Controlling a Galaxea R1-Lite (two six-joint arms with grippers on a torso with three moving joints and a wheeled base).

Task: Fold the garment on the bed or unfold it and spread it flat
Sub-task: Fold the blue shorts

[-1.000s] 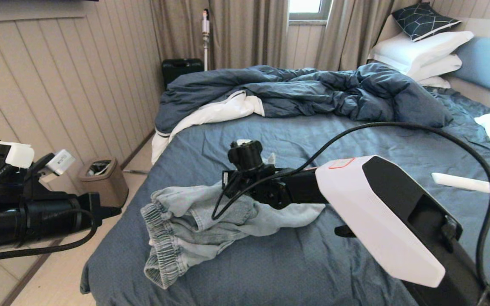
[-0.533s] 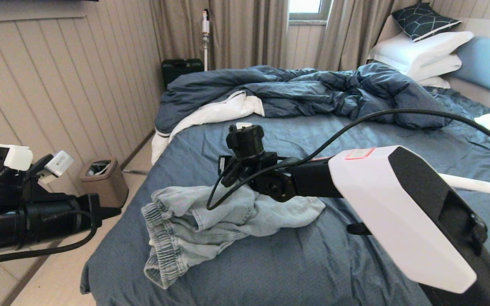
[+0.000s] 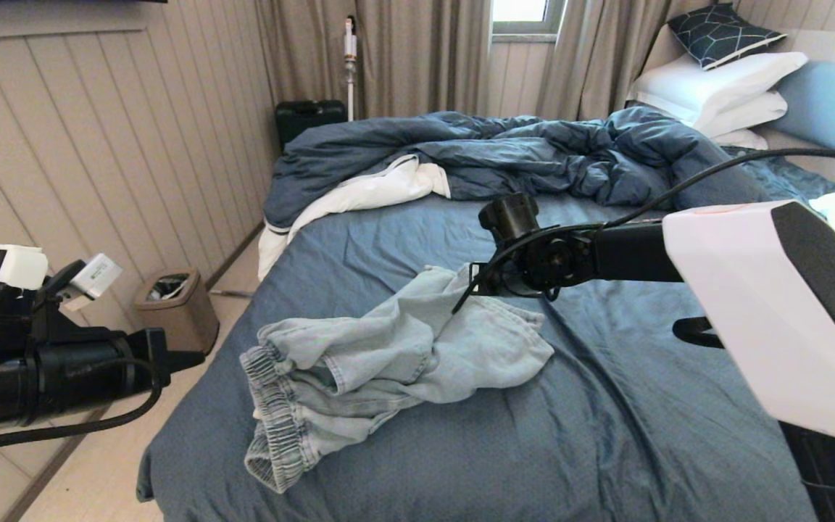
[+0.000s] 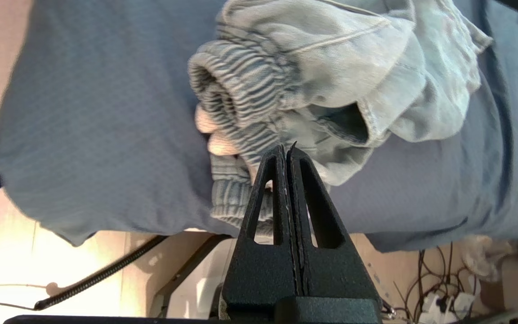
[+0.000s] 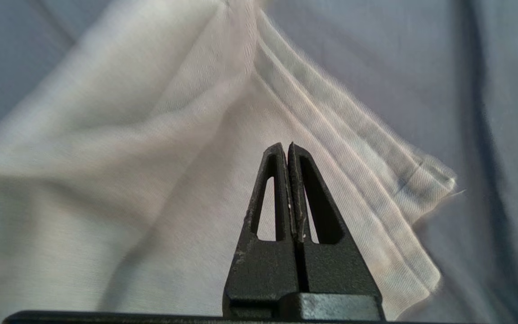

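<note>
Pale blue washed-denim shorts w/ gathered elastic waistband (image 3: pixel 381 377) lie crumpled near the front-left corner of the big bed w/ slate-blue sheet (image 3: pixel 606 435), waistband toward the bed's left edge. Right gripper (image 5: pixel 286 150) hangs over the shorts' far hem, fingers pressed together, nothing pinched. Left gripper (image 4: pixel 286 150) is off the bed's left side, just short of the waistband, fingers also pressed together & empty.

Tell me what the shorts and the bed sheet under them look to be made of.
The shorts: seemingly washed cotton denim, matte pale blue, with a visible twill weave, stitched hems and a ribbed, gathered elastic waistband. The bed sheet: probably a woven cotton or blend, matte slate blue, with a fine dotted texture and soft creases.
</note>
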